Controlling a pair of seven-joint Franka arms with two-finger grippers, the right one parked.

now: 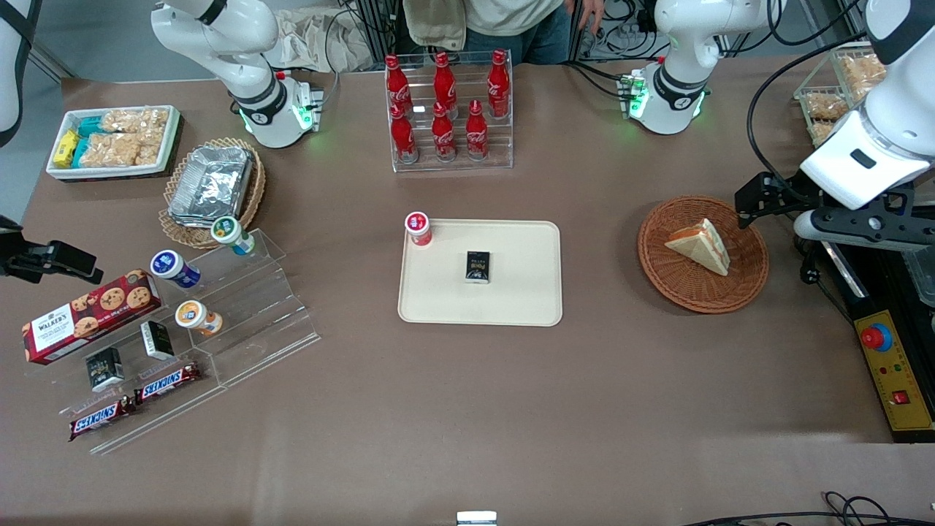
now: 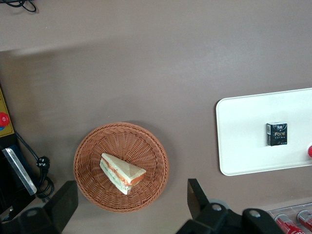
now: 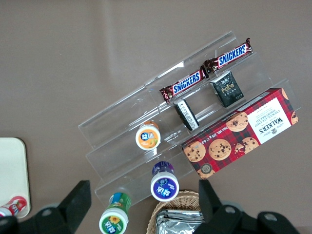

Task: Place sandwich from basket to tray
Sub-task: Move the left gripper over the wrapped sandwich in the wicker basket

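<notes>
The sandwich [image 1: 701,245] [image 2: 122,173], a pale wedge with orange-pink filling, lies in the round reddish-brown basket [image 1: 657,270] [image 2: 92,146]. My left gripper [image 1: 752,204] [image 2: 129,201] hangs well above the table by the basket's edge, on the side toward the working arm's end. It is open wide with nothing between its fingers [image 2: 196,196]. The sandwich shows just ahead of the gap. The cream tray [image 1: 526,292] [image 2: 243,146] lies mid-table, apart from the basket, toward the parked arm. A small black box [image 1: 478,267] [image 2: 276,134] rests on it, and a red-lidded pot [image 1: 418,228] stands at one corner.
A rack of red cola bottles [image 1: 447,109] stands farther from the front camera than the tray. A clear stepped stand [image 1: 241,314] with snacks, a tan basket of foil trays [image 1: 212,186] and a white snack box [image 1: 113,142] lie toward the parked arm's end. A yellow control box [image 1: 895,372] sits at the working arm's end.
</notes>
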